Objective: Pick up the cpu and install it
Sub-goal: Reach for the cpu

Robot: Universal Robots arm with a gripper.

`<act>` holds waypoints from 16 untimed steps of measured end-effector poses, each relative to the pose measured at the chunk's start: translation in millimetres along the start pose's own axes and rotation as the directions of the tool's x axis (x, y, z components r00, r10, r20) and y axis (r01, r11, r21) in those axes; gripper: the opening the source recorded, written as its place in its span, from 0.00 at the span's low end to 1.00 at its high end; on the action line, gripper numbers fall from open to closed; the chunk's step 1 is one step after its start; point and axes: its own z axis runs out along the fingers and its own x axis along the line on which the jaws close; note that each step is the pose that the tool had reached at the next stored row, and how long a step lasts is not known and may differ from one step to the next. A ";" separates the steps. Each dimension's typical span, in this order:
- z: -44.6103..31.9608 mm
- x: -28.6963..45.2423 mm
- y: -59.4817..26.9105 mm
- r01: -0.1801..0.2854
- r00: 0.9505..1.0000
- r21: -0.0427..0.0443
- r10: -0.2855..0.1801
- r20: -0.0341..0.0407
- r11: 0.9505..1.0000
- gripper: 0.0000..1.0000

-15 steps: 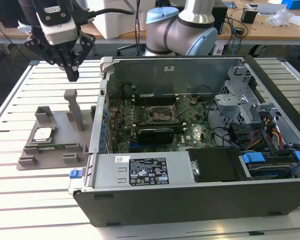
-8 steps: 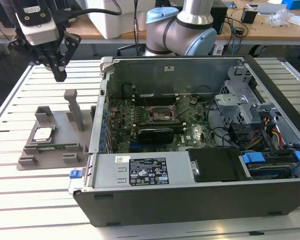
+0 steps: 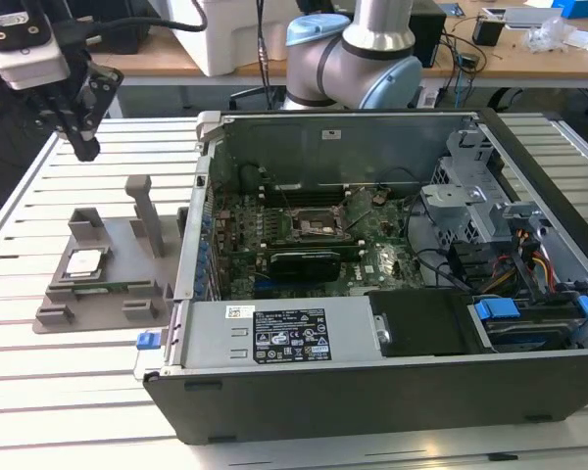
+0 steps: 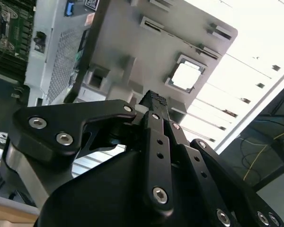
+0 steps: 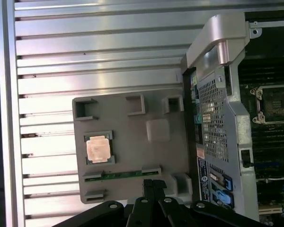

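Pincer (image 3: 86,149) hangs closed, high over tray (image 3: 120,257) holding cpu (image 3: 84,262).

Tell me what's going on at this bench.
The robot's black tool hangs shut above the slatted metal table, holding nothing. The small square silver-topped cpu lies in the grey plastic tray beside the open black computer case, whose motherboard socket looks empty.

1. Arm (image 3: 345,67): grey rounded joints, silver tube, pale blue end caps.
2. Fingers (image 3: 84,142): black jointed metal bars beneath a white-grey box (image 3: 20,41).
3. Silver hex screws (image 4: 38,123) dot the black links in the second wrist view.
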 end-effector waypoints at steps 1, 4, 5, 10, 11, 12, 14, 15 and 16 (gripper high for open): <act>0.0 5.2 -0.4 0.000 1.000 0.000 0.000 0.000 1.000 0.11; 0.2 30.5 -2.3 0.001 1.000 0.000 -0.001 0.000 1.000 0.11; 0.3 34.6 -2.6 0.002 1.000 0.000 -0.002 0.000 1.000 0.11; 1.7 66.3 -5.0 0.006 1.000 0.000 -0.006 0.000 1.000 0.11; 2.0 73.1 -5.5 0.007 1.000 0.000 -0.007 0.000 1.000 0.11; 2.0 78.1 -5.9 0.008 1.000 0.000 -0.008 0.000 1.000 0.11; 2.0 82.0 -6.2 0.008 1.000 0.000 -0.008 0.000 1.000 0.11; 2.0 83.2 -6.3 0.008 1.000 0.000 -0.008 0.000 1.000 0.11; 1.9 84.3 -6.3 0.008 1.000 0.000 -0.008 0.000 1.000 0.11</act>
